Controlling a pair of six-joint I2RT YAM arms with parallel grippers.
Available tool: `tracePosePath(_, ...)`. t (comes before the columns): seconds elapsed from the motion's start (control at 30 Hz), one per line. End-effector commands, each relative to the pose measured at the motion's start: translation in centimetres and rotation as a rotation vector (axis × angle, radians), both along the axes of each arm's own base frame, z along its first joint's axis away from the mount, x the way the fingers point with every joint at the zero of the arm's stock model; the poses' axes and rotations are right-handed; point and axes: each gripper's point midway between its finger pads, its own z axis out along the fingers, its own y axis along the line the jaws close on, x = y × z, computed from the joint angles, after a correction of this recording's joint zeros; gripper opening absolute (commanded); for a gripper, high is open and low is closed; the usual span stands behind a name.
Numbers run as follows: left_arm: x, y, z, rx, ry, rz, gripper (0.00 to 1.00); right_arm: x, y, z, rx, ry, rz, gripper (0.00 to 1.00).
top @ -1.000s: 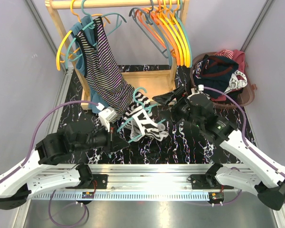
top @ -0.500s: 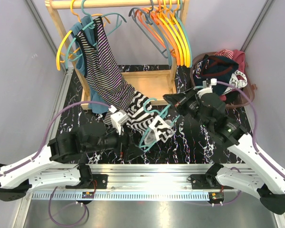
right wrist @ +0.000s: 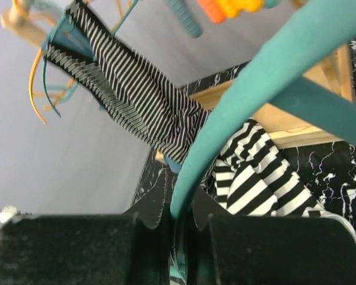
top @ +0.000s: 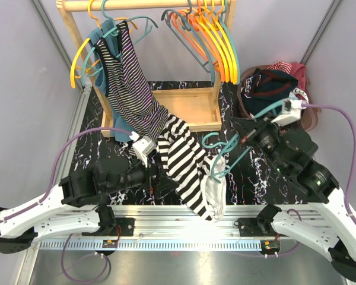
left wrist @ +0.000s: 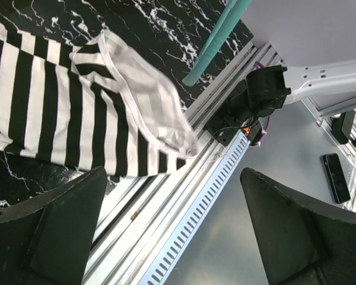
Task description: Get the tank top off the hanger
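The tank top (top: 187, 166), the one with broad black and white stripes, lies loose on the bench (top: 249, 178). Its long axis runs from the wooden rack base (top: 187, 104) at the middle of the bench down to the near edge, leaning slightly toward the right. The pale inside of its lower end is turned out by the rail there.

The right jaws are clenched on the teal hanger (top: 268, 110), and the right wrist view shows its bar (right wrist: 243, 89) pinched between them. The hanger is lifted over the right half of the bench, with one arm pointing at the back right corner. The other arm reaches down to the pale end of the top. From above that tip looks to be touching or just over the cloth, while the left wrist view shows the tip (left wrist: 216, 41) apart from it. I cannot tell if a strap is caught.

The left jaws are released, with their fingers (left wrist: 53, 231) spread wide, and they hold nothing. They sit just left of the top, level with its middle, so the left arm is nearer the cloth. The move probably turns on pulling the hanger away to the right, across the top's long axis.
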Motion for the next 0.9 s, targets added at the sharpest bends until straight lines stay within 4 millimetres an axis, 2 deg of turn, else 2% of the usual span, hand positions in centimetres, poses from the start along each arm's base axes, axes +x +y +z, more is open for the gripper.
tracePosePath(0.0, 0.5, -1.1, 3.5, -0.11, -0.078, -0.011, 0.99, 0.1, -4.1, 1.6, 0.192, -0.022, -0.198, 0.0)
tracePosePath(0.03, 0.4, -1.4, 3.6, -0.106, -0.091, -0.03, 0.99, 0.1, -4.4, 0.6, 0.238, 0.005, -0.222, 0.0)
tracePosePath(0.07, -0.2, -1.8, 4.0, -0.114, -0.09, -0.071, 0.99, -0.4, -4.9, 1.3, 0.372, 0.024, -0.231, 0.0)
tracePosePath(0.1, -0.2, -2.1, 4.2, -0.116, -0.099, -0.083, 0.99, -0.5, -4.9, 1.0, 0.428, 0.052, -0.233, 0.0)
tracePosePath(0.13, -0.7, -2.8, 4.2, -0.112, -0.095, -0.127, 0.99, -0.4, -4.7, 0.4, 0.475, 0.088, -0.235, 0.0)
tracePosePath(0.17, -0.9, -3.2, 4.5, -0.117, -0.111, -0.16, 0.99, -0.7, -4.2, 0.5, 0.571, 0.134, -0.208, 0.0)
tracePosePath(0.23, -1.6, -4.0, 4.8, -0.12, -0.136, -0.221, 0.99, -0.9, -3.5, 0.3, 0.643, 0.183, -0.179, 0.0)
tracePosePath(0.33, -1.9, -4.3, 4.8, -0.099, -0.171, -0.262, 0.99, -1.3, -2.6, 0.6, 0.779, 0.268, -0.137, 0.0)
tracePosePath(0.43, -2.5, -4.5, 5.8, -0.129, -0.194, -0.305, 0.99, -1.7, -2.1, 0.8, 0.814, 0.311, -0.109, 0.0)
tracePosePath(0.57, -3.6, -4.9, 5.7, -0.133, -0.191, -0.364, 0.99, -1.9, -1.5, 1.5, 0.895, 0.331, -0.068, 0.0)
tracePosePath(0.77, -3.1, -4.9, 5.3, -0.121, -0.202, -0.325, 0.99, -2.0, -0.2, 1.6, 0.98, 0.382, 0.003, 0.0)
tracePosePath(0.87, -2.3, -4.5, 5.8, -0.119, -0.228, -0.272, 0.99, -2.1, 0.3, 1.6, 0.984, 0.4, 0.022, 0.0)
